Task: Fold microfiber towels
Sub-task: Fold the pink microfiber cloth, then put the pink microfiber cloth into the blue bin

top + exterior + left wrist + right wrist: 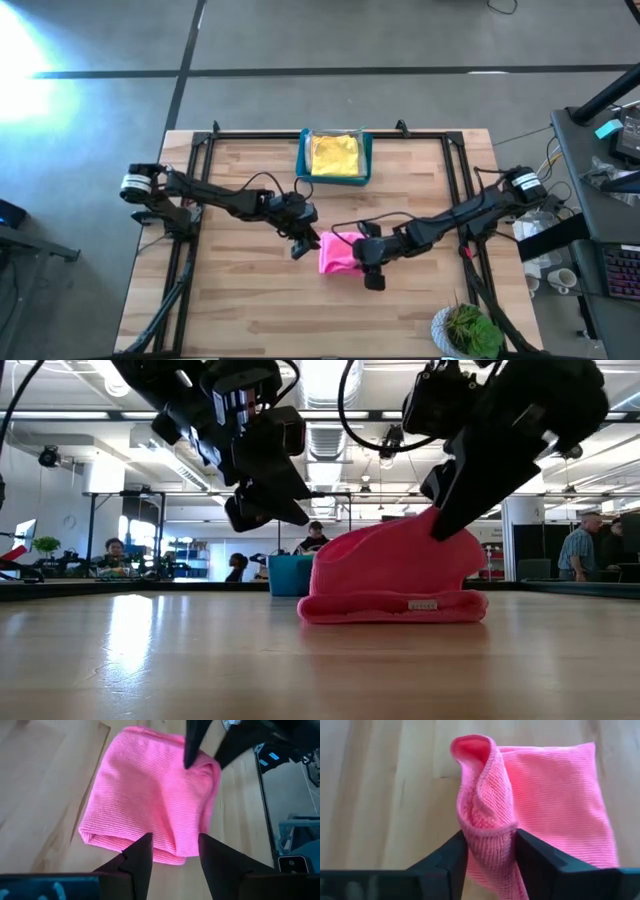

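The pink towel (pixel 338 254) lies near the middle of the table (pixel 250 320), already doubled over into a smaller pad, though one edge is raised, so this fold looks unfinished. A yellow towel (pixel 335 154) sits in the blue bin (pixel 304 158) at the far edge; whether it is folded cannot be told, and no other towels show. The right gripper (pixel 489 851) is opening around the lifted pink edge, the cloth bunched between its fingers. The left gripper (pixel 175 855) hovers just left of the towel, fingers parted and holding nothing.
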Robot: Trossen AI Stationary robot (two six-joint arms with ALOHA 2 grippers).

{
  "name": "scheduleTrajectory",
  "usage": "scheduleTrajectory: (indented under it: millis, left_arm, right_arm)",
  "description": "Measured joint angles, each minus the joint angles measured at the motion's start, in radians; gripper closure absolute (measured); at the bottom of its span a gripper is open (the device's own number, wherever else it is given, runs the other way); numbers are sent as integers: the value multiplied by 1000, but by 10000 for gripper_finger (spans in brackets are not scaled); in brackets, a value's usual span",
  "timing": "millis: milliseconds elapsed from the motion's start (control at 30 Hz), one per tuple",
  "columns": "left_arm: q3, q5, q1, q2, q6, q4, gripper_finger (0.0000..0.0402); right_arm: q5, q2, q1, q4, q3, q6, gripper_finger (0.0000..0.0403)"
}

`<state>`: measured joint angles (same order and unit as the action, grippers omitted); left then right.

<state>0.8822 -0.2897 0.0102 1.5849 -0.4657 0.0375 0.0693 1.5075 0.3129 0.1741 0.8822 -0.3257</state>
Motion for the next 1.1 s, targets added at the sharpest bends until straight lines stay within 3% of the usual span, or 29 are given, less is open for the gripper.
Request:
scheduleTrajectory:
  millis: [300, 533, 700, 900, 1100]
  left_arm:
    - [1, -1, -6, 80, -60, -2, 259]
    - [10, -1, -22, 133, -62, 85, 259]
    - [11, -1, -43, 174, -205, 85, 259]
    - [13, 6, -50, 198, -419, 137, 259]
    - [11, 6, -50, 199, -531, 135, 260]
  right_arm:
    - [-77, -100, 10, 45, 0, -88, 215]
    - [3, -184, 10, 208, 0, -125, 219]
    - [71, -202, 9, 266, -1, -137, 224]
    - [73, -196, 10, 266, -1, -137, 225]
    - [73, -178, 9, 270, -4, -136, 225]
